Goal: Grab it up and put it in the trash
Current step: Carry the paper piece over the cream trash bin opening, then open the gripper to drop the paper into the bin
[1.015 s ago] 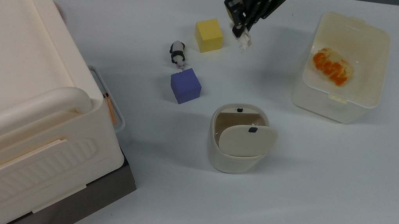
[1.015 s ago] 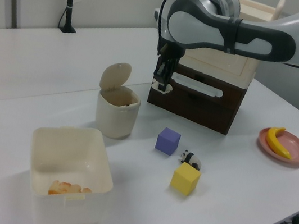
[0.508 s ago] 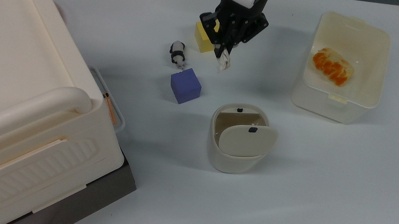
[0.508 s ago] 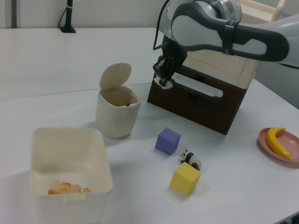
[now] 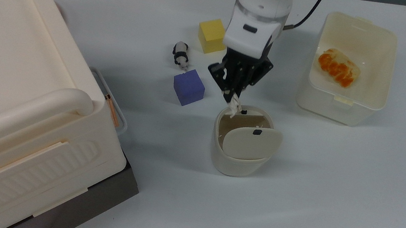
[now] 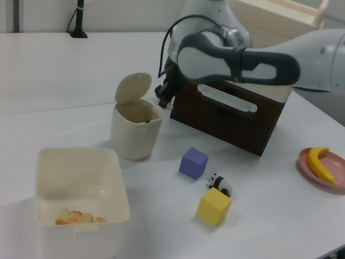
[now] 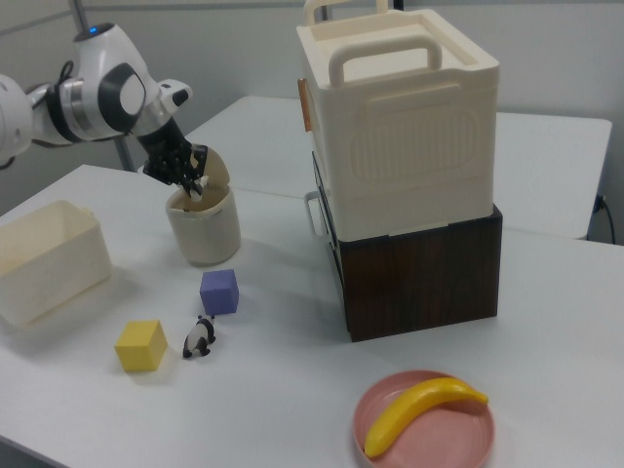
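A small crumpled white paper wad hangs from my gripper, which is shut on it. The wad sits just over the far rim of the trash, a round cream bin whose flap lid is tilted, leaving the opening on the gripper's side uncovered. In the left view the gripper hovers just right of the raised lid, above the trash. In the right view the gripper holds the white wad over the trash.
A purple cube, a panda figurine and a yellow cube lie to the top view's left of the arm. A cream tub with orange food stands at right. A large cream box fills the left. A banana plate sits beyond.
The gripper has carried the paper wad from beside the yellow cube down the top view to the trash bin's rim. Nothing else has moved.
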